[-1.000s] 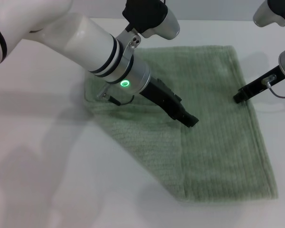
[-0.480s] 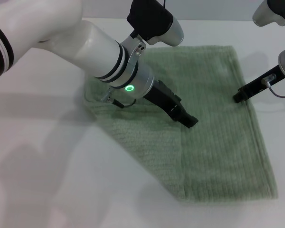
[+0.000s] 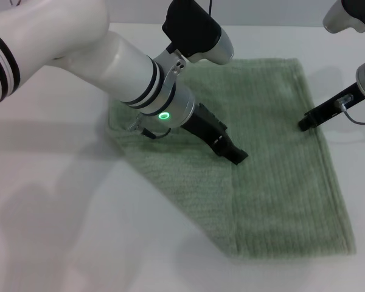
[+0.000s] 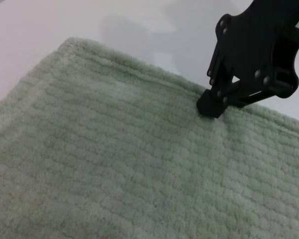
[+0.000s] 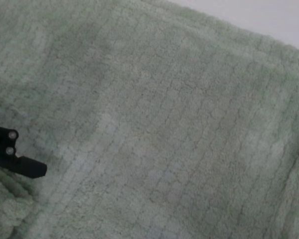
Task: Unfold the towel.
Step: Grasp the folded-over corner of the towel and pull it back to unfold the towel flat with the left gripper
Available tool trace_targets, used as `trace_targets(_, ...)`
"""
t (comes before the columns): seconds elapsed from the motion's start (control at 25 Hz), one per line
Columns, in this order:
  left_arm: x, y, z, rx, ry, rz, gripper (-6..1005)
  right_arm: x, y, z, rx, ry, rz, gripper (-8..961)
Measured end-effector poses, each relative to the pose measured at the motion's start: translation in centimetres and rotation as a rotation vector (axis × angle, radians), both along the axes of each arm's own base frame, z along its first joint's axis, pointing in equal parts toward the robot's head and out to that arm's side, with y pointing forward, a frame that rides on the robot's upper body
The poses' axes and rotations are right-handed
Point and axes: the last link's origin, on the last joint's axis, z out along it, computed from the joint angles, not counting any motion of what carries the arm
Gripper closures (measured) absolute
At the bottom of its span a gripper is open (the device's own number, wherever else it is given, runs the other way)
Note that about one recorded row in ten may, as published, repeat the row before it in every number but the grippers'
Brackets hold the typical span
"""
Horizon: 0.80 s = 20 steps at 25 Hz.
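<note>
The pale sage-green towel (image 3: 274,176) lies flat on the white table, with a doubled layer on its left part ending in a straight edge (image 3: 233,201). My left gripper (image 3: 237,156) is shut, its tip resting on the towel at that layer edge; it also shows in the right wrist view (image 5: 32,168). My right gripper (image 3: 304,126) is shut with its tip pressed on the towel's right hem. The left wrist view shows it (image 4: 213,107) on the hem, with ribbed cloth (image 4: 114,159) below and white table above.
The white table (image 3: 61,231) surrounds the towel on all sides. My bulky left forearm (image 3: 128,73) hangs over the towel's back left part and hides it. A wide band of bare table lies in front and to the left.
My left gripper's tip has slid a little to the left along the towel, toward the layer edge. The right gripper and the towel have not visibly moved.
</note>
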Motion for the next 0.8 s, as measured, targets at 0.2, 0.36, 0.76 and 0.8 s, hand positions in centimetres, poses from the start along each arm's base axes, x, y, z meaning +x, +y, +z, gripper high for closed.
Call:
trace_targets(0.2,-0.09,-0.13,-0.08,-0.009,0.01,-0.007,219,0.01,0.01,0.01,0.0,-0.001,0.001,950)
trace_targets(0.36,-0.11,-0.15,-0.12,-0.009,0.013,-0.01,305,0.03,0.01,0.01,0.001,-0.002,0.001,950)
trace_targets(0.76,-0.38,-0.35,-0.31,-0.018,0.041,-0.031,524,0.03,0.01,0.01,-0.001,-0.003,0.005,951)
trace_targets(0.8,-0.38,-0.35,-0.31,-0.018,0.041,-0.031,546,0.03,0.01,0.01,-0.002,-0.003,0.006,951)
